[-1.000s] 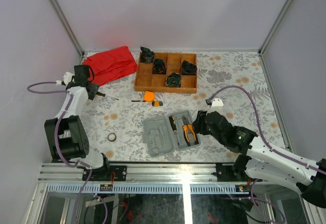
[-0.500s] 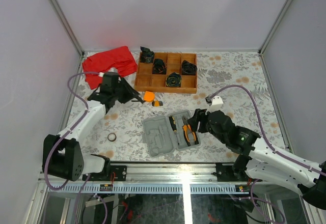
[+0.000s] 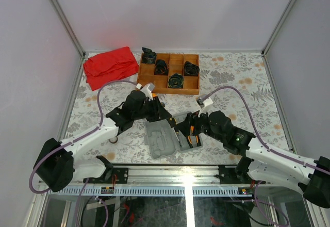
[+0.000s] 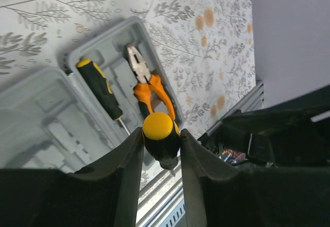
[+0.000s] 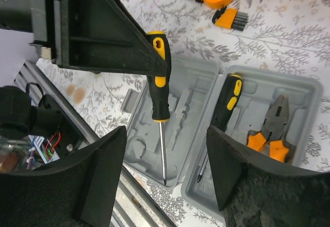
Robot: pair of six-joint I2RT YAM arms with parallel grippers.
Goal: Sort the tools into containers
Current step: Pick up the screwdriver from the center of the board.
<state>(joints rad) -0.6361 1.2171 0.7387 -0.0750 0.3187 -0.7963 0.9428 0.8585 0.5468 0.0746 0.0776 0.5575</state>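
Fingers [image 4: 129, 160] of our left gripper [image 4: 161, 143] close narrowly on the handle of a black-and-yellow screwdriver [image 5: 159, 77]. It hangs above the open grey case [image 5: 188, 90] with its tip toward the near edge, over the left half. Its long axis runs at a clear angle to the second screwdriver [image 5: 227, 100], which lies in the right half beside the pliers [image 5: 273, 124]. We hold it up for our right gripper to take. Our right gripper [image 5: 170, 178] stands wide and empty at the case's right side.
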